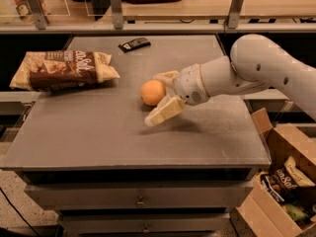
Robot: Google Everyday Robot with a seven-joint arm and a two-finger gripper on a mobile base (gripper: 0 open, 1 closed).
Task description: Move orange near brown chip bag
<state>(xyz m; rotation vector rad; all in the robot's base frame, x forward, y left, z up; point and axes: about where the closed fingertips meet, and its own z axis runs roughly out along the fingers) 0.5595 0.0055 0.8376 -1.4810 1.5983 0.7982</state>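
Note:
The orange sits on the grey table near its middle. The brown chip bag lies flat at the table's left edge, well to the left of the orange. My gripper comes in from the right with its cream fingers open. One finger is in front of the orange and the other is behind it, so the orange lies between them at their tips. The orange still rests on the table.
A small flat black wrapped bar lies at the table's back. A cardboard box with smaller snack bags stands on the floor at the right. A shelf rail with posts runs behind the table.

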